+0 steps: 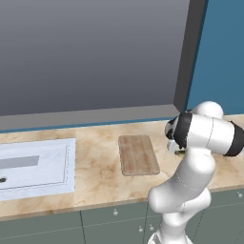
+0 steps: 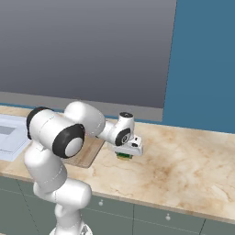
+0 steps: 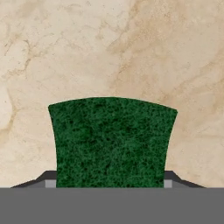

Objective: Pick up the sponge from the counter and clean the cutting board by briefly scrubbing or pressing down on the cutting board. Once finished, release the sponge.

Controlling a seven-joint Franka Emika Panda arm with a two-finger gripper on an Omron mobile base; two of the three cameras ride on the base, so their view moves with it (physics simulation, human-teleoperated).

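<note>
gripper [image 2: 124,155] low over counter [image 2: 183,160], fingers [image 3: 168,177] flanking sponge [image 3: 111,142], tips against both sides; firm clench cannot be told | sponge [image 2: 123,156] on counter at 3 o'clock of cutting board [image 1: 138,154], apart from it | sink [image 1: 35,164] at board's 9 o'clock

Rough fibrous sponge [image 3: 111,142]; marbled stone counter [image 3: 131,48]; grained wooden cutting board [image 1: 138,154].

Dark green speckled sponge [image 3: 111,142], beige marbled counter [image 3: 109,48], light-brown grained cutting board [image 1: 138,155]
</note>
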